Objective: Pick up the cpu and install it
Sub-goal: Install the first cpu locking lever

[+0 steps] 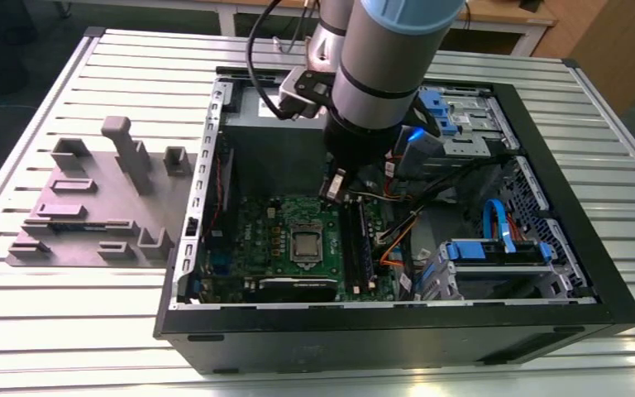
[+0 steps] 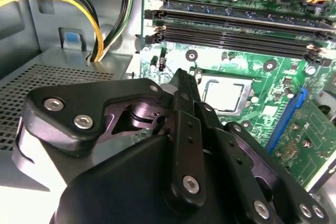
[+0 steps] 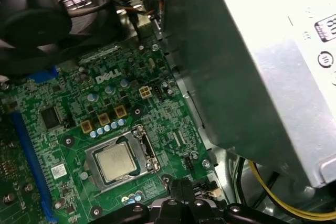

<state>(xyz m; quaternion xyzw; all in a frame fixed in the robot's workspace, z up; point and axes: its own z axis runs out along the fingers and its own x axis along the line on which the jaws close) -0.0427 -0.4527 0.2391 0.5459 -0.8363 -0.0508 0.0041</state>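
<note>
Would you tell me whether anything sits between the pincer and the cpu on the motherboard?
Nothing visible does. The cpu lies in its socket on the motherboard, its metal top bare, and the pincer hangs above the board beside it.

The cpu (image 1: 307, 242) (image 2: 224, 94) (image 3: 116, 161) — a small flat square chip with a dull silver-grey metal top — lies level and face-up in the socket (image 3: 122, 160) of the green motherboard (image 1: 260, 240), framed by the socket's metal bracket and seated square to it.
</note>
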